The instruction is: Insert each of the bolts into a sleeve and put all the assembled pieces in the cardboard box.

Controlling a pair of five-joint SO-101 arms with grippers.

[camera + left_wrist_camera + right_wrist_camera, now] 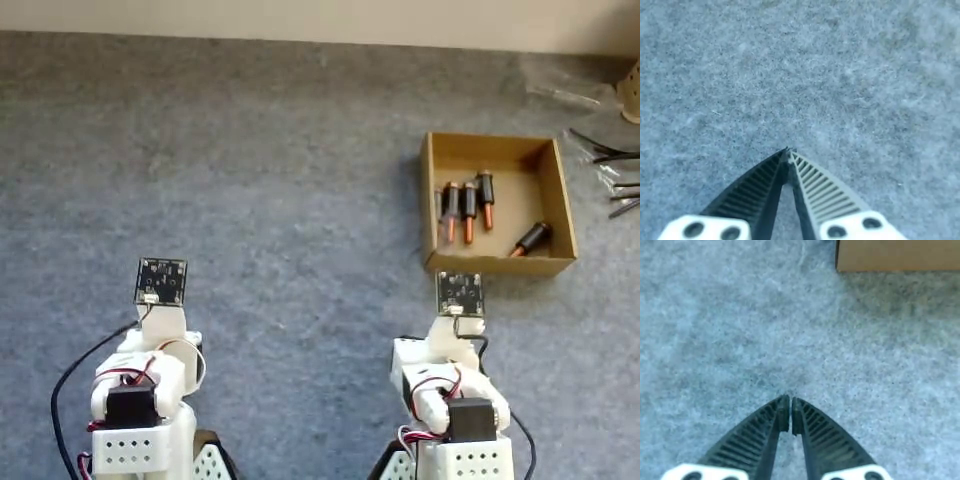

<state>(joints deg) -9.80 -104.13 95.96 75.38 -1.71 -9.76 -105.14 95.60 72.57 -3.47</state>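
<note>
Four sleeved bolts [469,210] lay inside the cardboard box [497,265], the right gripper [790,400] pinched shut and empty near its front wall, the left gripper [789,151] likewise, well apart.

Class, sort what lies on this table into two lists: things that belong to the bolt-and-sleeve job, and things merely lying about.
Job: cardboard box; four assembled pieces inside it; left pincer and right pincer, both shut, empty.
Lying about: thin black strips and a clear plastic wrapper, off past the box.

Light: bright, even and diffuse over the surface [280,150].
Shadows: soft, inside the cardboard box [500,264] by its left wall and outside its near wall.
</note>
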